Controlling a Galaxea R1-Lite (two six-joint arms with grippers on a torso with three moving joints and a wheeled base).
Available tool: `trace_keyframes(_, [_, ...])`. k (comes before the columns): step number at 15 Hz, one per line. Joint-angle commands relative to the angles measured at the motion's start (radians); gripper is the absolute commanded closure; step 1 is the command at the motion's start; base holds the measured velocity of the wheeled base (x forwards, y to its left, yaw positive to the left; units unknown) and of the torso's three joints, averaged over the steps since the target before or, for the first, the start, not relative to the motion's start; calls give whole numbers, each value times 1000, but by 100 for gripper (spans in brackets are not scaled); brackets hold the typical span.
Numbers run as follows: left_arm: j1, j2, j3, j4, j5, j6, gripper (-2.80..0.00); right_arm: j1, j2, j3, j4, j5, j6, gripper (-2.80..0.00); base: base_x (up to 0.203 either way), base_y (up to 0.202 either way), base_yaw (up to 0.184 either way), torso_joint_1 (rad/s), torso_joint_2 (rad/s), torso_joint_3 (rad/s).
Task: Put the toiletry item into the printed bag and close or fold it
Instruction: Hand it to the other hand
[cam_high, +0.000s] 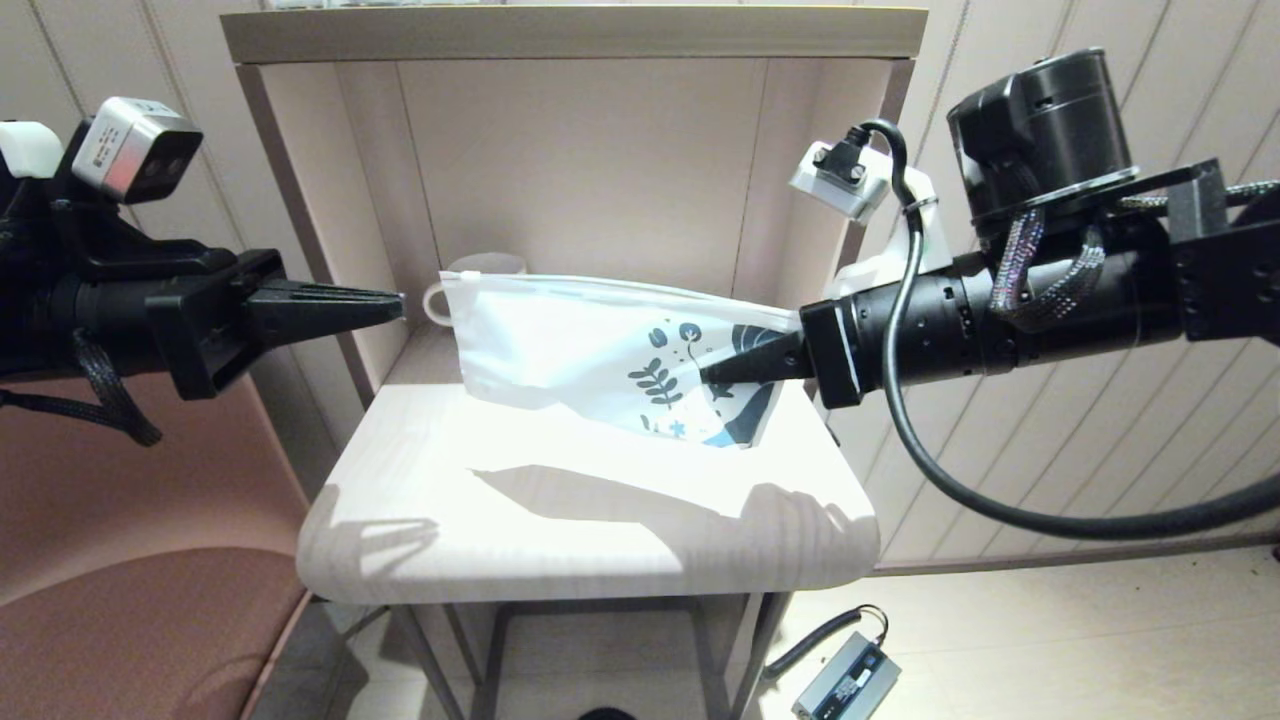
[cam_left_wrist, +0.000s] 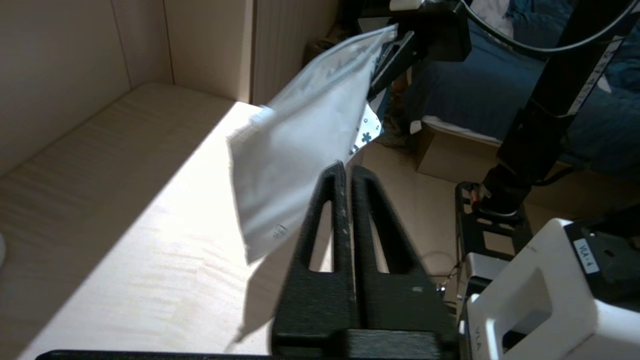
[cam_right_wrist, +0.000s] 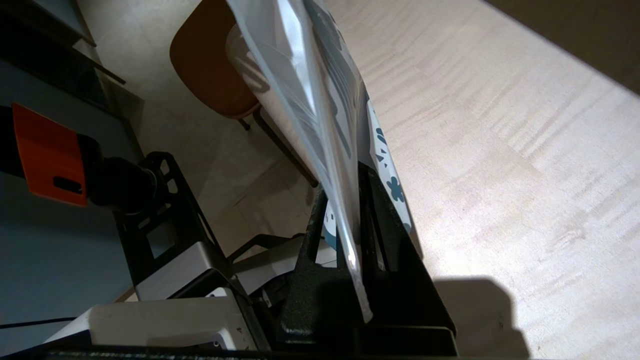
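Note:
The printed bag (cam_high: 570, 350) (cam_left_wrist: 295, 150) (cam_right_wrist: 320, 115), white with a dark leaf print at its right end, hangs above the pale tabletop (cam_high: 560, 520). My right gripper (cam_high: 712, 376) (cam_right_wrist: 345, 175) is shut on the printed end and holds the bag up. My left gripper (cam_high: 398, 298) (cam_left_wrist: 346, 167) is shut, with nothing between its fingers. Its tips stay just left of the bag's zip-strip end, apart from it. The toiletry item is out of view.
A white mug (cam_high: 470, 275) stands behind the bag, in the alcove under the shelf (cam_high: 570, 30). Alcove walls close in left and right. A reddish-brown seat (cam_high: 130, 640) lies at lower left. A small grey box with a cable (cam_high: 845, 680) sits on the floor.

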Motion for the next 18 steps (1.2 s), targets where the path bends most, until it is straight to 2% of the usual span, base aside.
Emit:
trace_keyframes(1, [0, 13, 20, -57, -20, -2, -280, 6, -1, -5, 5, 5, 0, 0, 0, 0, 0, 0, 0, 0])
trace_keyframes(5, [32, 82, 24, -118, -47, -1, -280, 13, -10, -49, 70, 22, -2, 0, 0, 0, 0, 0, 0, 0])
trace_keyframes(8, [74, 143, 22, -198, -133, -1, -280, 19, -16, -54, 76, 27, -3, 0, 0, 0, 0, 0, 0, 0])
trace_keyframes(12, [75, 199, 31, -278, -149, 1, -280, 35, -19, -47, 77, 36, -16, 0, 0, 0, 0, 0, 0, 0])
trace_keyframes(15, [73, 214, 27, -314, -222, 2, -280, 52, -5, -54, 77, 38, -25, 0, 0, 0, 0, 0, 0, 0])
trace_keyframes(18, [46, 222, 14, -342, -234, 0, -280, 76, 16, -71, 77, 38, -26, 0, 0, 0, 0, 0, 0, 0])
